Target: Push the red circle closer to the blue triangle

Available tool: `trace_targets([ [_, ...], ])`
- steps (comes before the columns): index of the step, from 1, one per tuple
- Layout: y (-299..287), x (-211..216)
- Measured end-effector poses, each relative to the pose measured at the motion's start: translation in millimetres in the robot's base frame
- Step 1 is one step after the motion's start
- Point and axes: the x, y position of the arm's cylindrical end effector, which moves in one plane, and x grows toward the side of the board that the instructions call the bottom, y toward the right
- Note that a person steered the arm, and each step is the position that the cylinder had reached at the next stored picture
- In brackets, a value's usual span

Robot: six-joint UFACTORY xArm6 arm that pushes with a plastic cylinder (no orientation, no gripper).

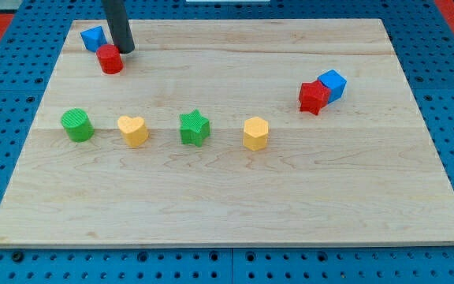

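Note:
The red circle (110,59) sits near the board's top left corner. The blue triangle (93,37) lies just up and left of it, a small gap apart. My tip (125,50) stands right beside the red circle, at its upper right edge, touching or nearly touching it. The dark rod rises from there out of the view's top.
A green circle (77,125), a yellow heart (133,130), a green star (195,127) and a yellow hexagon (255,133) form a row across the middle. A red star (314,97) touches a blue cube (333,84) at the right. The wooden board (227,213) ends at a blue pegboard.

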Motion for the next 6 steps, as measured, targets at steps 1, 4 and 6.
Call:
trace_targets([
  [1,18,21],
  [4,-31,22],
  [6,105,14],
])
